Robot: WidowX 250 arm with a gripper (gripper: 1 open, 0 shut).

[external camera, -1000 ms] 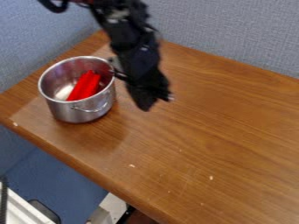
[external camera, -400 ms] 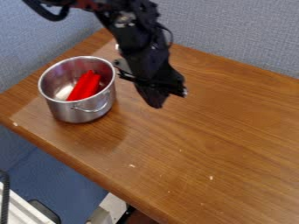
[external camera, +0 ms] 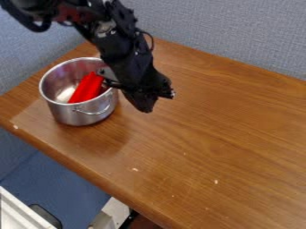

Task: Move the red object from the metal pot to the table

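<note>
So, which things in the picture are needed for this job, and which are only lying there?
For the job:
- red object
- metal pot
- table
- gripper

Only lying there:
- white item at the lower left

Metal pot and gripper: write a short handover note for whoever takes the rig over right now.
Gripper: shut, with nothing seen in its fingers; it hangs over the table just beside the pot, on the side toward the middle of the tabletop.
Red object: inside the metal pot, leaning against the wall nearest the arm.
Pot: upright near the table's edge.
Table: brown wood, to the gripper's other side.
Done: no part of the transfer yet.
Left: open the gripper, grasp the red object, lift it clear of the rim, set it on the table.
</note>
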